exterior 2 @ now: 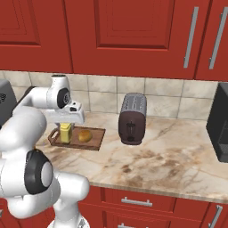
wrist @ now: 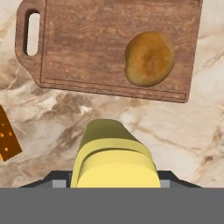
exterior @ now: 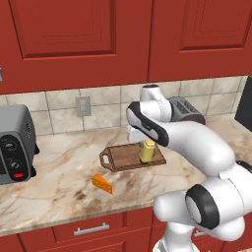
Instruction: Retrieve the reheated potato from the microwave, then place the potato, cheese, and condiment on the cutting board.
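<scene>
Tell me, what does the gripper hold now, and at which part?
The gripper holds the yellow condiment bottle by its upper body, above the counter near the cutting board.

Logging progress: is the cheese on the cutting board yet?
No. The cheese lies on the counter, apart from the cutting board.

Colours I read off the kitchen counter

I see a dark brown wood-grain cutting board (wrist: pixel 109 48), a tan-brown mottled potato (wrist: pixel 150 58), a yellow bottle (wrist: pixel 114 157), an orange speckled cheese wedge (exterior: pixel 102 183), a beige marble counter (exterior 2: pixel 169 156) veined with brown, red cabinets (exterior 2: pixel 129 35), and a grey-brown toaster (exterior 2: pixel 132 118).
</scene>
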Tool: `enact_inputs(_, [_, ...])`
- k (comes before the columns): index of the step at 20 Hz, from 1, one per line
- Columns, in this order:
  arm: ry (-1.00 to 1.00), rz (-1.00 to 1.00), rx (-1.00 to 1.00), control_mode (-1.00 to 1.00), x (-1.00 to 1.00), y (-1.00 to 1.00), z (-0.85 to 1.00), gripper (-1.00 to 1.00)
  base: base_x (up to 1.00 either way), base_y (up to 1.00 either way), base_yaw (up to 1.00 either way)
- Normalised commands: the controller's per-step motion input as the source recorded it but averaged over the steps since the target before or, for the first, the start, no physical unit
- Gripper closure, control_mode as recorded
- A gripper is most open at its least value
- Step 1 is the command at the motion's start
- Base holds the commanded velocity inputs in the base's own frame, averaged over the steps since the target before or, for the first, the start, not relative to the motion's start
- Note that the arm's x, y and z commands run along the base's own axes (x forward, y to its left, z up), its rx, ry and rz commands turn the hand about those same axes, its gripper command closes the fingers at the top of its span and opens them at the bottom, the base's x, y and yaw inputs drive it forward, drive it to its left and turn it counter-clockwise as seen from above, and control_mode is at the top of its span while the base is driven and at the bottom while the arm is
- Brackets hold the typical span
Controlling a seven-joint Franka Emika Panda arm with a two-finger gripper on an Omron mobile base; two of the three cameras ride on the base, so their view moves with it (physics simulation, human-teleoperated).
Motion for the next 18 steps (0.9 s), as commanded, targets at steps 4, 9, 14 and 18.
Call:
enact_inputs(4, [0.00, 0.15, 0.00, -1.00, 0.34, 0.07, -0.14, 1.00, 0.00, 0.00, 0.00])
enact_inputs(9, [0.00, 0.08, 0.00, -1.00, 0.35, 0.01, -0.18, 1.00, 0.00, 0.00, 0.00])
enact_inputs(14, [0.00, 0.07, 0.00, -1.00, 0.32, 0.01, -0.20, 1.00, 0.00, 0.00, 0.00])
enact_inputs(18, [0.00, 0.02, 0.01, -1.00, 0.29, 0.11, -0.13, 1.00, 0.00, 0.00, 0.00])
